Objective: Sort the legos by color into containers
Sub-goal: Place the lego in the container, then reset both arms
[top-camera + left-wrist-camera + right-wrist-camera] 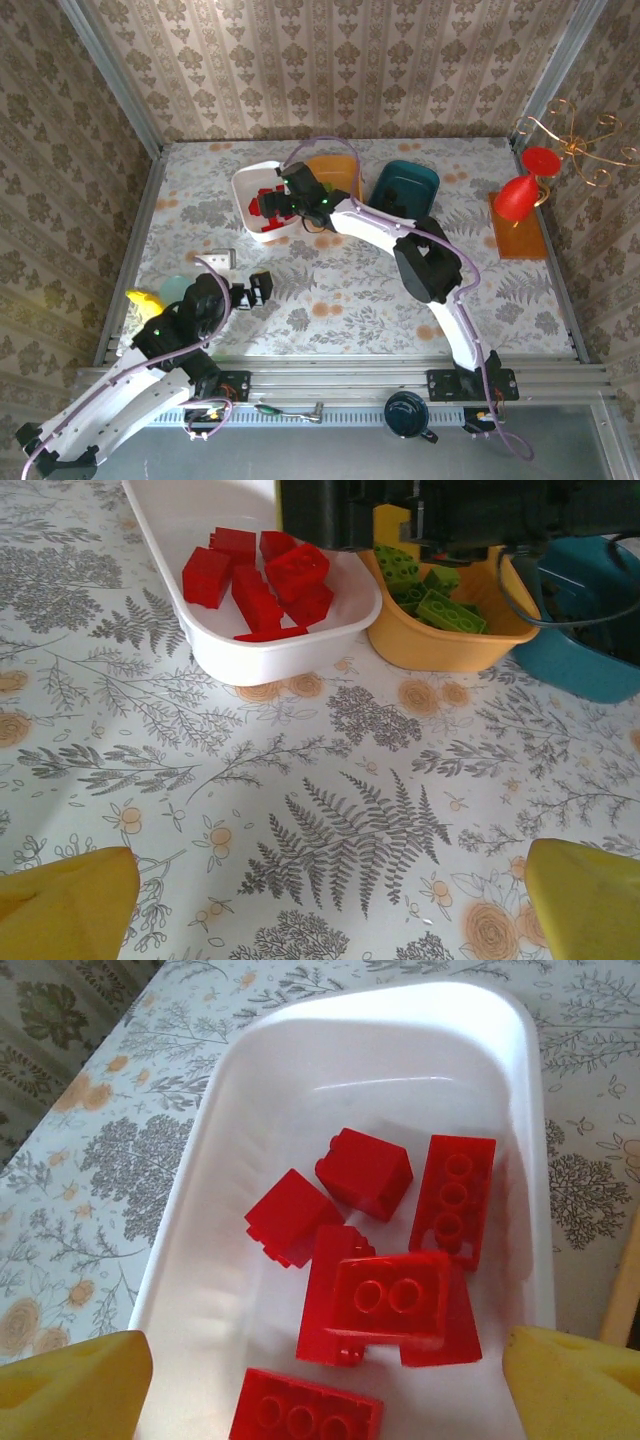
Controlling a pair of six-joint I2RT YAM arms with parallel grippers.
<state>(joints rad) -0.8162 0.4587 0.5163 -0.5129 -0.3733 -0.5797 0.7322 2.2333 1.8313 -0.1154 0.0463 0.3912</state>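
Hanging by the table's near edge, left of centre, the left gripper (255,290) is spread wide and empty. Toward the far edge the right gripper (272,205), also spread, hangs over the glossy white tub (200,1190) of studded red bricks (365,1170). Beside it the rounded orange tub (440,650) holds lime-green bricks (445,610), and the dark teal tub (590,670) sits alongside.

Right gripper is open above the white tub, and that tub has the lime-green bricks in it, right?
Not quite. The right gripper is open above the white tub, but that tub holds red bricks, as the right wrist view shows. The lime-green bricks lie in the orange tub beside it, seen in the left wrist view.
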